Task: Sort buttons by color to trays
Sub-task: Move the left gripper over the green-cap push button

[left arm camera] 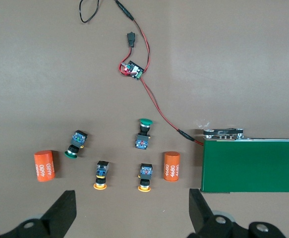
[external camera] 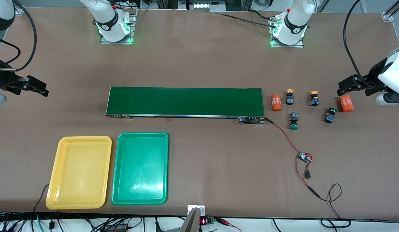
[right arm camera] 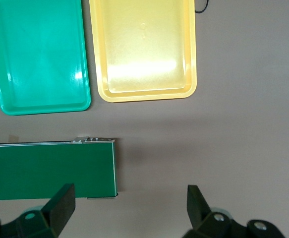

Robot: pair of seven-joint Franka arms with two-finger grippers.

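Front view: nothing is sorted yet. The yellow tray (external camera: 79, 172) and the green tray (external camera: 141, 168) lie side by side, both empty, toward the right arm's end of the counter (external camera: 199, 61) and nearer the camera than the belt (external camera: 185, 101). All four buttons sit on the counter off the belt's end, toward the left arm's end: two yellow buttons (external camera: 289, 97) (external camera: 314, 98) in the farther row, two green buttons (external camera: 294, 120) (external camera: 330, 115) nearer the camera. Two orange cylinders (external camera: 276, 102) (external camera: 346, 103) flank them. The left pincer (external camera: 349, 86) hangs over the counter by the outer cylinder, fingers spread, holding nothing. The right pincer (external camera: 33, 87) waits over bare counter at the right arm's end, also spread and empty.

Left wrist view: the left pincer (left arm camera: 132, 210) stands wide apart above the cluster; the yellow buttons (left arm camera: 101, 175) (left arm camera: 145, 177) lie closest to it, the green buttons (left arm camera: 75, 144) (left arm camera: 143, 134) past them, and the cylinders (left arm camera: 44, 165) (left arm camera: 171, 166) are at either side.

Right wrist view: the right pincer (right arm camera: 130, 208) is spread over the belt's (right arm camera: 50, 170) end; the yellow tray (right arm camera: 143, 49) and green tray (right arm camera: 37, 54) hold nothing.

All four transfers remain; a first grasp looks like the next step.
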